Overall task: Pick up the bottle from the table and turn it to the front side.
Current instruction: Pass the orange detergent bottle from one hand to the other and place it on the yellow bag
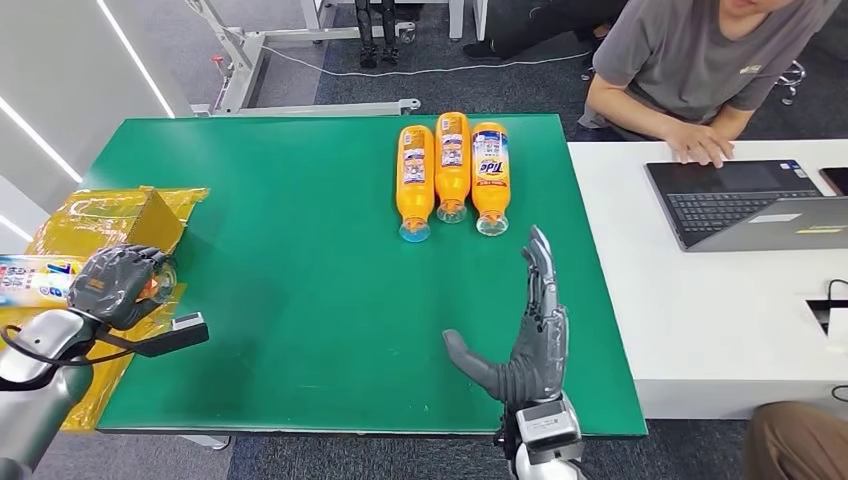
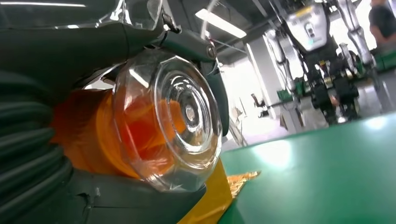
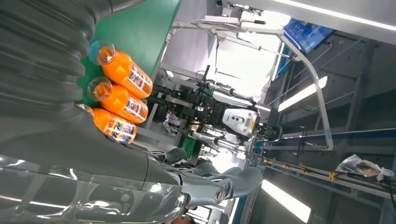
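Okay, I see the bottle (image 1: 35,280) lying sideways in the left robot hand (image 1: 118,285), fingers wrapped round its clear cap end, off the left edge of the green bench (image 1: 300,290) above yellow packaging (image 1: 110,215). Left wrist view confirms the grip: clear cap (image 2: 180,116) and orange body between the fingers. Right robot hand (image 1: 525,335) is flat and spread over the bench, holding nothing. Three orange bottles (image 1: 452,170) lie side by side near the far edge. A person (image 1: 700,60) sits at a laptop (image 1: 745,200) on the white bench.
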Robot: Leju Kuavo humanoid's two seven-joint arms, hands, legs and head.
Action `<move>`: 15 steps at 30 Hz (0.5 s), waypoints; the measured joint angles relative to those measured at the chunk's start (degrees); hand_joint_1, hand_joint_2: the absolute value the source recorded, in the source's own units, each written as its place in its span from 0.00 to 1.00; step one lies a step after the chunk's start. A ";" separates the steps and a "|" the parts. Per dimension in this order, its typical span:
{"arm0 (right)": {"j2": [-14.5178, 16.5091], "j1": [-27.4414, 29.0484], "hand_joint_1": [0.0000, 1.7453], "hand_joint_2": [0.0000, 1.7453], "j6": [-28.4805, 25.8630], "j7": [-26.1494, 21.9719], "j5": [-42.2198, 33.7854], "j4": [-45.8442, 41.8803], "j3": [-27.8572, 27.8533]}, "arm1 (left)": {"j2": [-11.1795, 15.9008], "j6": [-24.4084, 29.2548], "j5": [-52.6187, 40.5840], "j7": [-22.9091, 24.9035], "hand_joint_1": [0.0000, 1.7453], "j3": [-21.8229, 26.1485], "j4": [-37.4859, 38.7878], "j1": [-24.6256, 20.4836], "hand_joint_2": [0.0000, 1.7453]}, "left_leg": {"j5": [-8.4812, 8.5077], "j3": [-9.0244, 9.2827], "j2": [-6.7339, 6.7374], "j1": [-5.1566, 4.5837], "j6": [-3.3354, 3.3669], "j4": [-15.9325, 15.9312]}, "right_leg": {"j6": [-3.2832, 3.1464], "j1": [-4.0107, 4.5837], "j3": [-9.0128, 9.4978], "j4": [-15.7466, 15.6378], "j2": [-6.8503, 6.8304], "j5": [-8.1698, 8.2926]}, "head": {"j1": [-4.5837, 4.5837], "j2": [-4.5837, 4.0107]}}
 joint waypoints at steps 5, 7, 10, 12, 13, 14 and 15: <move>0.00 -0.56 0.00 1.00 -0.01 0.00 -0.99 1.08 0.01 | -1.44 0.94 -1.42 -0.62 1.00 -4.65 7.97 -5.31 1.00 | 0.00 0.00 0.00 0.00 0.00 0.00 | -0.02 0.00 -0.02 0.00 0.00 0.01 | 0.00 0.00; 0.01 -0.72 0.00 1.00 0.10 0.00 -1.07 1.58 0.03 | -2.37 0.95 -1.69 -0.73 1.00 -6.19 10.40 -6.99 1.00 | 0.00 -0.01 0.00 0.00 0.00 0.00 | -0.02 0.00 -0.01 0.00 0.00 0.01 | 0.00 0.00; 0.01 -0.81 0.00 1.00 0.19 -0.01 -0.99 2.26 0.07 | -3.74 1.05 -2.21 -1.05 1.00 -8.36 13.40 -8.76 1.00 | 0.00 -0.01 0.01 0.00 0.00 0.00 | -0.02 0.00 -0.01 0.00 0.00 0.01 | -0.01 0.00; 0.01 -0.83 0.00 1.00 0.27 -0.01 -0.92 2.65 0.07 | -4.65 1.18 -2.66 -1.27 1.00 -9.80 14.98 -9.57 1.00 | 0.00 -0.01 0.00 0.00 0.00 0.00 | -0.02 0.00 -0.01 0.00 0.00 0.01 | -0.01 0.00; 0.01 -0.83 0.00 1.00 0.32 -0.01 -0.87 2.82 0.07 | -5.09 1.20 -2.80 -1.43 1.00 -10.46 15.68 -9.88 1.00 | 0.00 -0.01 0.00 0.00 0.00 0.00 | -0.02 0.00 -0.01 0.00 0.00 0.01 | -0.01 0.00; 0.01 -0.83 0.00 1.00 0.34 -0.01 -0.80 2.97 0.07 | -5.49 1.19 -2.87 -1.57 1.00 -11.06 16.29 -10.13 1.00 | 0.00 -0.01 0.00 0.00 0.00 0.00 | -0.02 0.00 -0.01 0.00 0.00 0.01 | -0.01 0.00; 0.01 -0.82 0.00 1.00 0.36 -0.01 -0.71 3.08 0.07 | -5.86 1.13 -2.86 -1.70 1.00 -11.57 16.83 -10.30 1.00 | 0.00 -0.01 0.01 0.00 0.00 0.00 | -0.02 0.00 -0.02 0.00 0.01 0.01 | -0.01 0.00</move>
